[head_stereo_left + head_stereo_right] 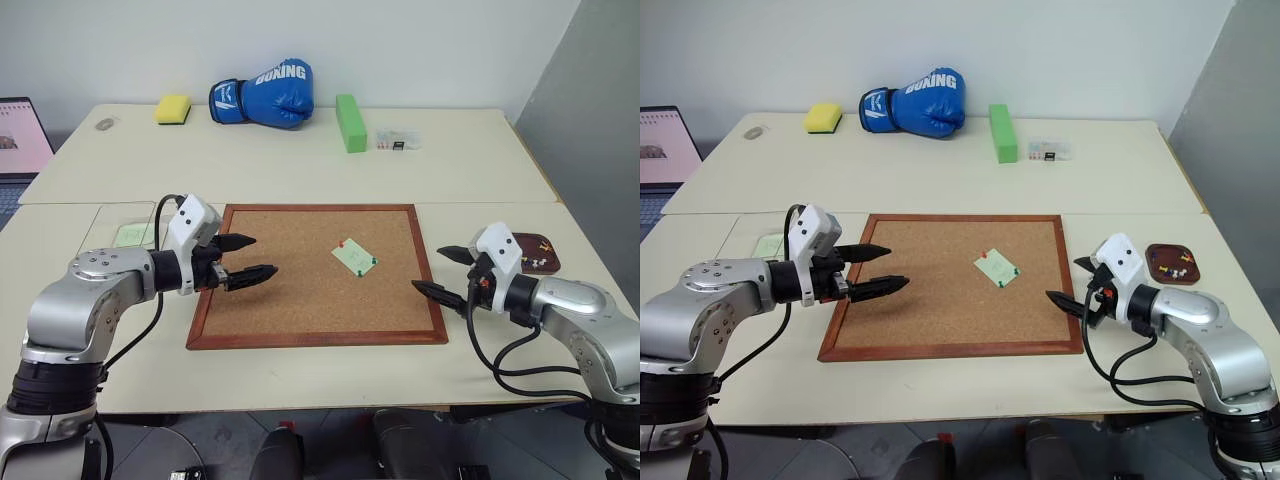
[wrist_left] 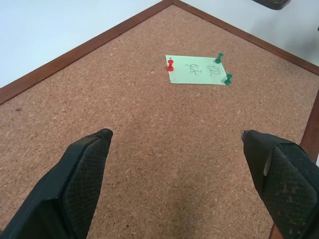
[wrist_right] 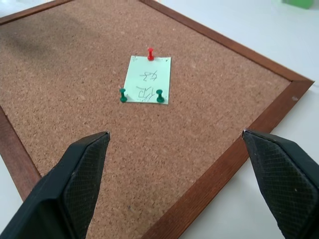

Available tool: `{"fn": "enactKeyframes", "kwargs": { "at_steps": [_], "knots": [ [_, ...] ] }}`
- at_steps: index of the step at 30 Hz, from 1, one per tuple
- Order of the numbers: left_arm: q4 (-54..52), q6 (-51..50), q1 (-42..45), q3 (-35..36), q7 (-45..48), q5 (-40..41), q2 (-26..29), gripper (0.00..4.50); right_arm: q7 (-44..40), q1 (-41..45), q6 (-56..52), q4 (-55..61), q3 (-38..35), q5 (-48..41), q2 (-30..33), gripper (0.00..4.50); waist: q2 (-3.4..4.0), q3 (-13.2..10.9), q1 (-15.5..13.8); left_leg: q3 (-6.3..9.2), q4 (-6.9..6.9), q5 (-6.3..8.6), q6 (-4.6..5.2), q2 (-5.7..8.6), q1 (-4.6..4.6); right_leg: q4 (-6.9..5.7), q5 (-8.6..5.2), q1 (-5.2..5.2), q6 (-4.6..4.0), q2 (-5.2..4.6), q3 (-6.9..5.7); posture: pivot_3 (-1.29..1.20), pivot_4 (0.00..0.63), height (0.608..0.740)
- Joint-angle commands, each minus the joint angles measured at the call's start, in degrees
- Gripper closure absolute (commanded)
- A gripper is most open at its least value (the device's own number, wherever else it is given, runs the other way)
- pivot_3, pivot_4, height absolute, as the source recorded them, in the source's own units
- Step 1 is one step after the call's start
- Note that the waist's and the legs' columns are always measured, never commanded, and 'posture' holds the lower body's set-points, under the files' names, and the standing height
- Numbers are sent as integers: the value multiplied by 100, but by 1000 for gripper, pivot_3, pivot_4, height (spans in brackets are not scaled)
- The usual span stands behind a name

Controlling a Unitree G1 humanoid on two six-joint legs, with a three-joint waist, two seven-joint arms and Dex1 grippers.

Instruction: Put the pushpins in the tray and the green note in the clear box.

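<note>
The green note (image 1: 354, 257) lies on the corkboard (image 1: 300, 300), right of the board's middle, pinned by three pushpins (image 3: 150, 54): one red at one edge, two green at the opposite corners. The left pincer (image 1: 243, 258) hovers released over the board's left edge, fingers wide apart; the right pincer (image 1: 447, 270) hovers just off the board's right edge, equally spread and empty. The tray (image 1: 1172, 263) sits near the bench's right edge, holding several pins. The clear box (image 1: 125, 228) rests near the left edge, with a pale green slip inside.
</note>
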State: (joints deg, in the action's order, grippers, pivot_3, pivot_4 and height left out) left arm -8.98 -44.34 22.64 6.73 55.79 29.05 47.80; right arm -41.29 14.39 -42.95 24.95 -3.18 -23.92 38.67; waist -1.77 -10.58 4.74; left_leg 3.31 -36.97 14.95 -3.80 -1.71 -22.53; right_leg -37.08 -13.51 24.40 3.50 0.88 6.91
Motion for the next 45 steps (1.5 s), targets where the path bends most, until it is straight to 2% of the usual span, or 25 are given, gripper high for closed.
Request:
{"fn": "enactKeyframes", "kwargs": {
  "at_steps": [1,13,16,20,23,29,35,36,45],
  "knots": [
    [-53,91,98,42,77,18,130,59,-21,73,114,97,-101,-52,73,0,0,0,-1,0,0,0,0,0,0,0,0,0,0,0,0,0,150,740],
    [68,358,157,-7,93,-75,18,59,-9,169,98,100,-21,-45,43,0,0,0,-8,0,-3,0,0,0,0,-5,1,0,0,0,0,0,150,740],
    [169,544,220,31,-9,-88,-172,537,51,274,138,41,121,12,-69,0,0,0,-10,0,-3,0,0,0,1,-6,1,-1,1,0,0,0,150,740],
    [83,857,150,-139,-153,-246,-433,1534,183,483,255,-170,333,114,-332,0,0,0,-6,0,-6,0,0,0,5,-9,2,-4,1,0,1,0,150,740],
    [8,1067,69,-328,-409,-363,-815,2079,472,795,496,-584,621,404,-710,0,0,1,-7,-1,-7,0,0,0,6,-10,3,-6,2,0,3,0,150,740],
    [523,1706,89,-715,-605,-868,-1224,3317,650,1269,1079,-1407,1108,881,-1319,0,0,1,-5,1,-8,-1,0,1,10,-17,5,-7,1,0,1,0,150,740],
    [1043,2147,278,-934,-598,-1178,-1446,4360,661,1766,1536,-2233,1466,1200,-1847,0,0,1,1,-1,-10,-1,0,2,10,-20,18,-7,-19,0,2,0,150,740],
    [1103,2189,276,-962,-588,-1209,-1481,4471,656,1845,1601,-2380,1505,1242,-1931,0,0,1,1,1,-10,-2,0,2,10,-22,19,-6,-19,0,1,0,150,740],
    [1615,2362,146,-1503,-474,-1846,-1432,4471,627,2569,2001,-3870,1611,1524,-2590,0,1,2,6,2,-10,-2,0,3,12,-31,25,-6,-30,0,0,0,150,740]
  ]
}}
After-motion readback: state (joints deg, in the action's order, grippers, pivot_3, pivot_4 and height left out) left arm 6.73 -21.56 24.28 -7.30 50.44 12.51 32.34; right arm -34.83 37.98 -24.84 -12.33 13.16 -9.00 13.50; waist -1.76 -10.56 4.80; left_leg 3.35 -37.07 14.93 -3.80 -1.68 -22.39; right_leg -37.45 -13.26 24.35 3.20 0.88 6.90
